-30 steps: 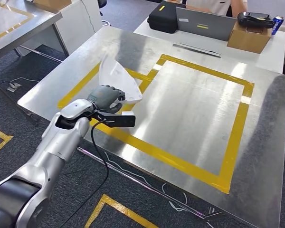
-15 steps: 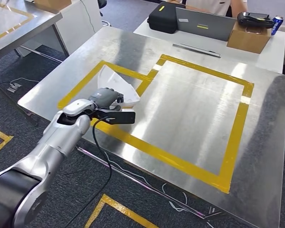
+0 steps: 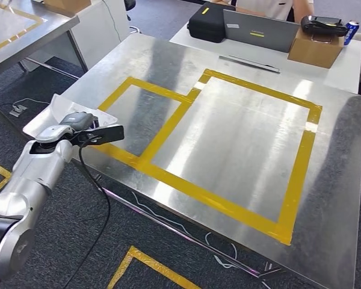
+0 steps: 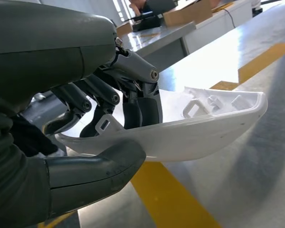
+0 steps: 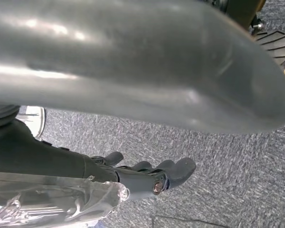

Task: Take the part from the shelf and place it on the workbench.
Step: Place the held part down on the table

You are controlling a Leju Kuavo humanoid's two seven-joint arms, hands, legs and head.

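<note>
At the workbench (image 3: 242, 138) edge, left hand (image 3: 79, 122) grips a white, seemingly plastic part (image 4: 205, 126).

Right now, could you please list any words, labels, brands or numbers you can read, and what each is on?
No text is readable.
Blue drink can: markings too small to read.
Black carrying case: yellow label, blurred.
Grey laptop lid: yellow sticker, illegible.
White moulded plastic part: no printing visible.

left hand (image 3: 79, 122): fingers curled, gripping | right hand (image 5: 148, 175): fingers loosely extended, holding nothing
</note>
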